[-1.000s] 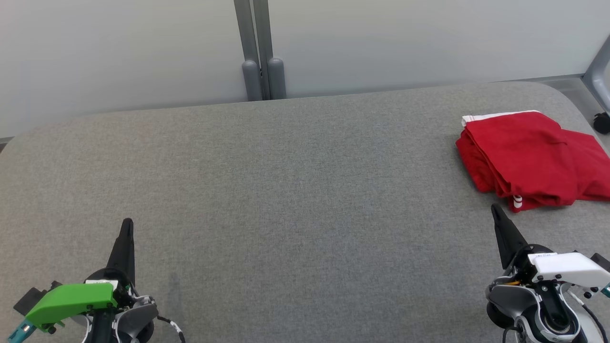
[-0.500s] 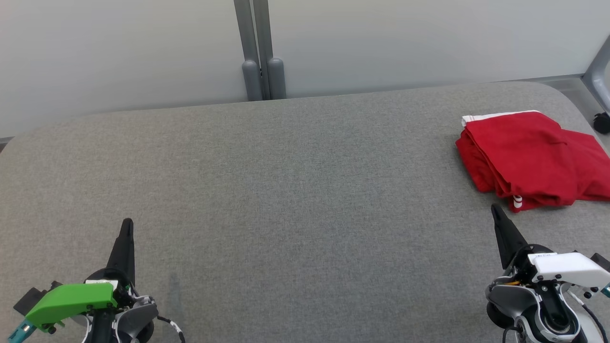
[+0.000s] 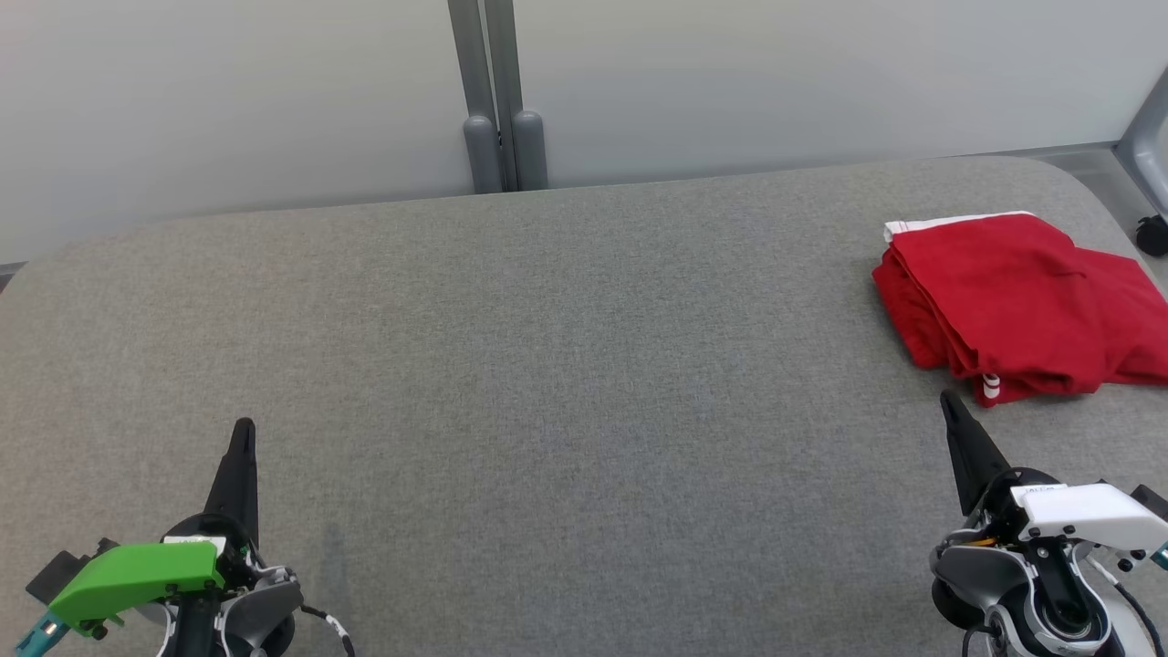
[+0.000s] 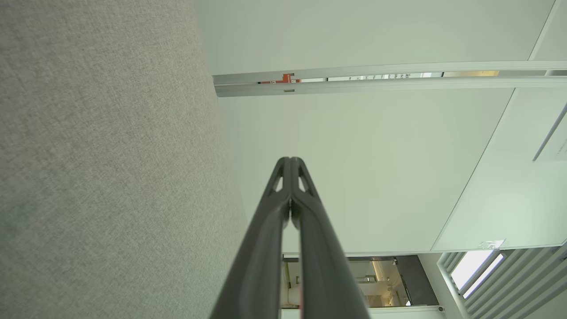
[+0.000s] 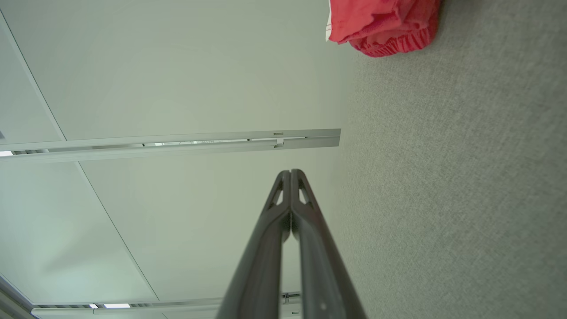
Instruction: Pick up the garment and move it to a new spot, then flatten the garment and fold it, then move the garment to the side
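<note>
Garment on the worktop's right side, right end effector just before it; left end effector well apart, near left corner.

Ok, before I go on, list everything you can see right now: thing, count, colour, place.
garment: one, red with white trim, folded, on the table's far right, partly cut off by the head view's edge
table: one, grey fabric top with rounded corners, across the whole head view
wall panels: two, pale, behind the table
posts: two, grey, side by side between the panels at the back centre
small object: one, dark, past the table's right end, too small to identify
left gripper: one, dark fingers, green cover, lower left over the table, shut, empty
right gripper: one, dark fingers, white cover, lower right, just short of the garment, shut, empty
</note>
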